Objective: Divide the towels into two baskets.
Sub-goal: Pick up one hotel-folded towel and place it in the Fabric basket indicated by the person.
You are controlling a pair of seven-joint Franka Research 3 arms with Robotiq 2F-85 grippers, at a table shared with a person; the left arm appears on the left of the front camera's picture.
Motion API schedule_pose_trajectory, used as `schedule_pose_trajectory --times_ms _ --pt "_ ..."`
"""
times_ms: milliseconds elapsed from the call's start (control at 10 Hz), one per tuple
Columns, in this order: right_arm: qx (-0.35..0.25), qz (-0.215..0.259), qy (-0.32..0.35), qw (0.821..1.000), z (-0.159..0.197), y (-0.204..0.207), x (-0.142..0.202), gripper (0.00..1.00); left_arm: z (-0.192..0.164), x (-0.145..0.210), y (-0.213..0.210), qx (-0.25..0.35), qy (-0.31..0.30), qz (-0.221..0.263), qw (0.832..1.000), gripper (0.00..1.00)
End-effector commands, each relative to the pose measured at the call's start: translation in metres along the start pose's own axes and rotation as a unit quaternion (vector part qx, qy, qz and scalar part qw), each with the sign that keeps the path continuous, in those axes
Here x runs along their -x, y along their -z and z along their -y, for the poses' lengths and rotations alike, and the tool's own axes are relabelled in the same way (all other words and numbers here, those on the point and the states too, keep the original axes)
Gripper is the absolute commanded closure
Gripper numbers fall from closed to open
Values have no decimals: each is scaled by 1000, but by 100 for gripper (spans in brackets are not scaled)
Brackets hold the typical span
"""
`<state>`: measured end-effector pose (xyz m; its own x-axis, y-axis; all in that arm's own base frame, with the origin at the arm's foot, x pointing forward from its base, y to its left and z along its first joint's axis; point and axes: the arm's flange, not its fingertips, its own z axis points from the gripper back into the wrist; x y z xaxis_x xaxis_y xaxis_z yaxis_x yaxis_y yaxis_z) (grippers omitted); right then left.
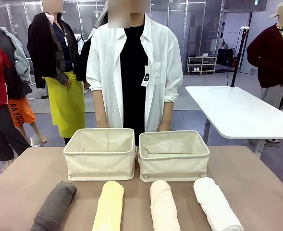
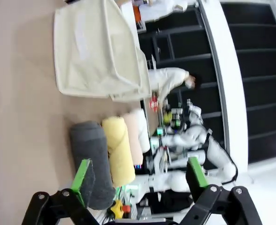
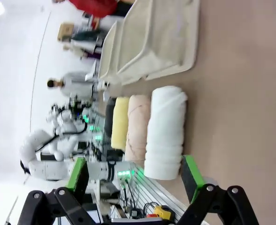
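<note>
Dark grey rolled terry towel point(image 2: 90, 154) lies at 11 o'clock from the spread, empty left gripper point(image 2: 139, 161); white terry roll point(image 3: 166, 131) at 12 o'clock from the spread right gripper point(image 3: 134, 159), axes toward cream canvas baskets point(image 1: 100, 168).

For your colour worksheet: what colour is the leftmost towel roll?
The towel is dark grey, clearest in the front view.

Front camera faces across the table point(image 1: 256, 183) toward the person point(image 1: 131, 72) at its far edge. Both wrist cameras, rolled sideways, share towels point(image 1: 110, 207) and baskets point(image 1: 100, 159).
</note>
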<state>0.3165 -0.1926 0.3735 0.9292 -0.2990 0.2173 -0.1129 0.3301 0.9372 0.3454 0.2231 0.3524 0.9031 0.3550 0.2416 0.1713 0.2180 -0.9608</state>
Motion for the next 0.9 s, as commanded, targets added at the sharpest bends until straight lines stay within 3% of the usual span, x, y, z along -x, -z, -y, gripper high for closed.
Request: schedule_pose_trajectory --times_ms 0,200,800 --pt "11 38 19 999 0 -32 17 0 6 3 -34 -7 12 54 998 0" --pt "27 49 17 998 3 -32 20 0 7 1 -38 -34 4 57 998 0" --pt "15 50 16 999 9 -43 17 0 2 7 -47 -14 1 55 998 0"
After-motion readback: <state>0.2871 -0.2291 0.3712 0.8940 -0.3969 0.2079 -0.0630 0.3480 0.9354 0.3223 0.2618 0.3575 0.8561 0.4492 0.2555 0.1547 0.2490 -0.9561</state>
